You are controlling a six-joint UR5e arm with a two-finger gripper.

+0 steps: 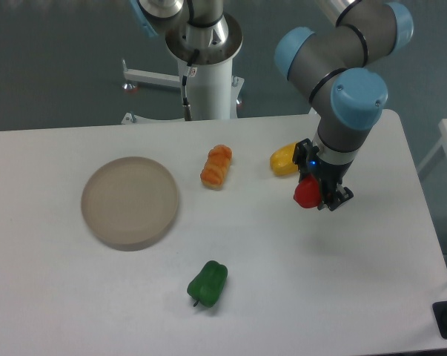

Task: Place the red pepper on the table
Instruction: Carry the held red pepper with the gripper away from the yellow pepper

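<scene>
The red pepper is small, glossy and bright red. My gripper is shut on it and holds it at the right side of the white table, just in front of the yellow pepper. The red pepper hangs well above the tabletop. The gripper's fingers partly hide the pepper's right side.
An orange ridged croissant lies at the table's middle back. A green pepper lies at the front middle. A round beige plate sits at the left. The robot's base column stands behind the table's far edge.
</scene>
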